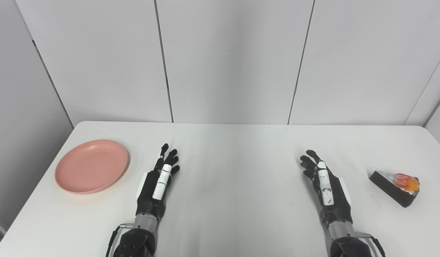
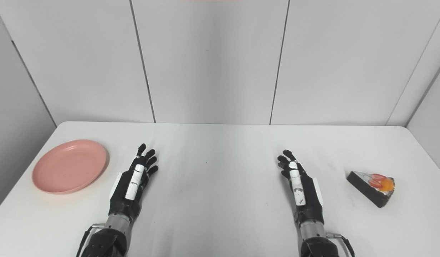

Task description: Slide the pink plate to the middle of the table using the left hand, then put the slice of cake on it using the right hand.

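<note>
A pink plate lies empty at the left side of the white table. A dark slice of cake with red and orange fruit on top lies at the right side. My left hand is open, fingers stretched forward, just right of the plate and apart from it. My right hand is open with fingers slightly curled, left of the cake with a clear gap between them. Both hands hold nothing.
Grey wall panels stand right behind the table's far edge. The table's left edge runs close past the plate, and the cake sits near the right edge.
</note>
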`<control>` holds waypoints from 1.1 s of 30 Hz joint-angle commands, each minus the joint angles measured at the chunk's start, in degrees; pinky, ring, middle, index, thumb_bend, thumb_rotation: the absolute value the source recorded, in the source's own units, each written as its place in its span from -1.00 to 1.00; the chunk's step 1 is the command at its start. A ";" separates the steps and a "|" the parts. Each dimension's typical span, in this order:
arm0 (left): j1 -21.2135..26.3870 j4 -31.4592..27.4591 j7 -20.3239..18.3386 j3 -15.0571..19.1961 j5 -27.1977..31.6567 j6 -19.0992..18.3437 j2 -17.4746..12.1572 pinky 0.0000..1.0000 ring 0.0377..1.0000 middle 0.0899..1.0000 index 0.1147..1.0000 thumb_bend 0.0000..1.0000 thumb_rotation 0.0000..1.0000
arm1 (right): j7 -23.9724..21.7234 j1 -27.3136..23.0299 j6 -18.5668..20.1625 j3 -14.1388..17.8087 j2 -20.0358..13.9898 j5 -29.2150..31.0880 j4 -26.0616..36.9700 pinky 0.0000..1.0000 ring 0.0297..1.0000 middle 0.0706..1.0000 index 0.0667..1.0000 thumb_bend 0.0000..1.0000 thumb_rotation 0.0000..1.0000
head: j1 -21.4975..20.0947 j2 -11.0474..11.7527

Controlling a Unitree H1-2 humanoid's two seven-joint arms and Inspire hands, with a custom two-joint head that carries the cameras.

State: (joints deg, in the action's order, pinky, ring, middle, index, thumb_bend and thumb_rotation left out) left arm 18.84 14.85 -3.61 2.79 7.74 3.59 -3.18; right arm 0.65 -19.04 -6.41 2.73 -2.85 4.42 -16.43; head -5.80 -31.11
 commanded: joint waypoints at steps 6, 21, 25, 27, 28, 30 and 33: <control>0.18 0.58 -0.92 -0.70 -0.47 -0.78 -0.35 0.84 0.90 0.89 0.98 0.53 0.71 | -0.47 2.00 -1.33 -0.06 -0.08 -0.37 -1.82 0.79 0.71 0.64 0.72 0.83 1.00 | -0.09 -0.10; 0.23 0.68 -1.04 -0.83 -0.44 -0.55 -0.38 0.83 0.90 0.89 0.98 0.53 0.70 | -0.88 1.91 -1.87 -0.35 -0.33 -1.15 -2.19 0.79 0.71 0.63 0.71 0.83 1.00 | -0.14 -0.04; 0.20 0.67 -1.00 -0.85 -0.47 -0.55 -0.38 0.83 0.89 0.89 0.98 0.55 0.70 | -0.81 1.89 -1.98 -0.48 -0.37 -1.48 -2.20 0.79 0.71 0.62 0.71 0.82 1.00 | -0.22 -0.14; 0.24 0.79 -1.02 -0.84 -0.43 -0.51 -0.40 0.82 0.89 0.89 0.98 0.56 0.70 | -0.91 1.84 -2.01 -0.50 -0.38 -1.44 -2.31 0.79 0.70 0.62 0.70 0.82 1.00 | -0.24 -0.14; 0.26 0.76 -1.01 -0.82 -0.37 -0.62 -0.38 0.82 0.89 0.88 0.98 0.56 0.70 | -0.96 1.81 -2.07 -0.55 -0.44 -1.52 -2.44 0.80 0.70 0.62 0.70 0.83 1.00 | -0.24 -0.14; 0.24 0.63 -0.95 -0.86 -0.42 -0.84 -0.38 0.82 0.88 0.88 0.97 0.55 0.70 | -1.03 1.82 -2.07 -0.67 -0.55 -1.67 -2.45 0.80 0.71 0.62 0.70 0.84 1.00 | -0.24 -0.14; 0.33 0.98 -1.02 -0.87 -0.41 -0.63 -0.42 0.82 0.89 0.89 0.98 0.51 0.71 | -1.10 1.75 -2.55 -0.74 -0.58 -1.71 -2.77 0.80 0.71 0.61 0.70 0.84 1.00 | -0.30 0.22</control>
State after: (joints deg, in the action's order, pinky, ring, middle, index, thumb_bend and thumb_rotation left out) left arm 18.87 14.96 -3.70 2.48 7.72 3.58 -3.36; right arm 0.30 -19.09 -6.54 2.13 -3.20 2.89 -16.60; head -6.15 -30.85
